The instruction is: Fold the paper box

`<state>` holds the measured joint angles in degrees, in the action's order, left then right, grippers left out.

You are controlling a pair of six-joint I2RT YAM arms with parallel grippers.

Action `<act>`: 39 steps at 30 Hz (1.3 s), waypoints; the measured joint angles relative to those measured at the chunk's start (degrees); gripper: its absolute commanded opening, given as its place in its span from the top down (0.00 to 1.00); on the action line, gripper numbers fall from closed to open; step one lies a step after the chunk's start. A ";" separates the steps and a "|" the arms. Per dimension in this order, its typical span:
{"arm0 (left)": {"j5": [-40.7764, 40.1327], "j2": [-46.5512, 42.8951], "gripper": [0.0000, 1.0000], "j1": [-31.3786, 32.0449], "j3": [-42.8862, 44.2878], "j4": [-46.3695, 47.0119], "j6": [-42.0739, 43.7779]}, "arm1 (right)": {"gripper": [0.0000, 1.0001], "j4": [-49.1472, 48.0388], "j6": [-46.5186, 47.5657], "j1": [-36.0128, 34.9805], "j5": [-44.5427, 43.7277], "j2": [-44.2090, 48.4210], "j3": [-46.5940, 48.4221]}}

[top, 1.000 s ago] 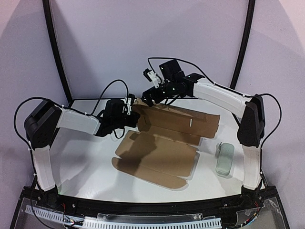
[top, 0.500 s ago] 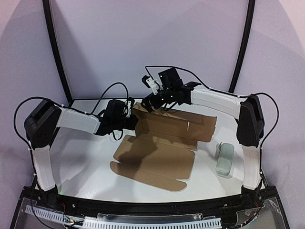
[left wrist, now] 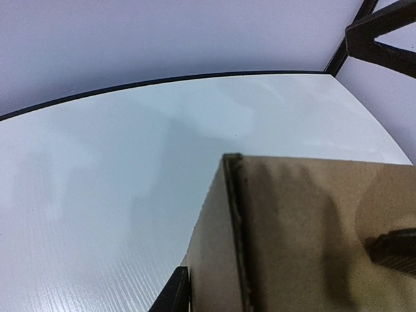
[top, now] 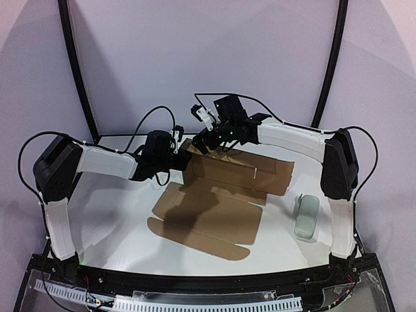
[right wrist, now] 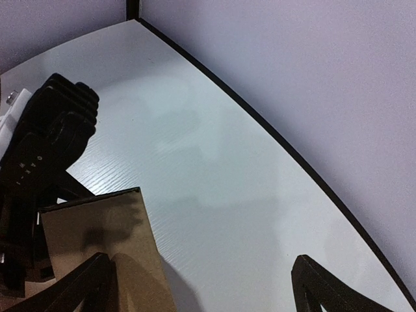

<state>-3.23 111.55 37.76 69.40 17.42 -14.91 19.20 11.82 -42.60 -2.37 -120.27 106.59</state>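
From above, we see the paper box (top: 214, 208) lying mostly unfolded on the white bench (top: 117, 221), with its far panel tilted up. Both hands meet at the box's far left corner, the left hand (top: 179, 154) at the corner's left side and the right hand (top: 203, 139) just behind it. A pale grey-green case (top: 306, 218) lies right of the box, apart from it.

In the left wrist view, a folded cardboard edge stands between the two fingers (left wrist: 174, 294). We cannot tell whether they pinch it.

In the right wrist view, the fingers (right wrist: 88, 281) are spread wide. A cardboard flap rises beside one of them, and the left hand's black body is just beyond the flap.
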 measured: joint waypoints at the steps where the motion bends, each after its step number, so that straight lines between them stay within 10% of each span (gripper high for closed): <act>1: -0.18 0.05 0.75 0.00 -0.01 0.26 0.10 | 0.02 0.04 -0.02 -0.03 -0.18 0.00 0.02; 8: -3.34 1.69 0.98 0.03 -0.08 3.52 1.52 | 0.02 0.56 -0.35 -0.17 0.22 -0.16 0.63; 39: -13.63 2.25 0.96 2.00 3.44 -2.96 1.38 | 0.02 4.80 -1.31 -0.06 -3.21 3.59 -0.16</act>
<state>-16.86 113.80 39.76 72.84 14.46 -13.54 24.00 10.52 -42.66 -5.58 -116.67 106.42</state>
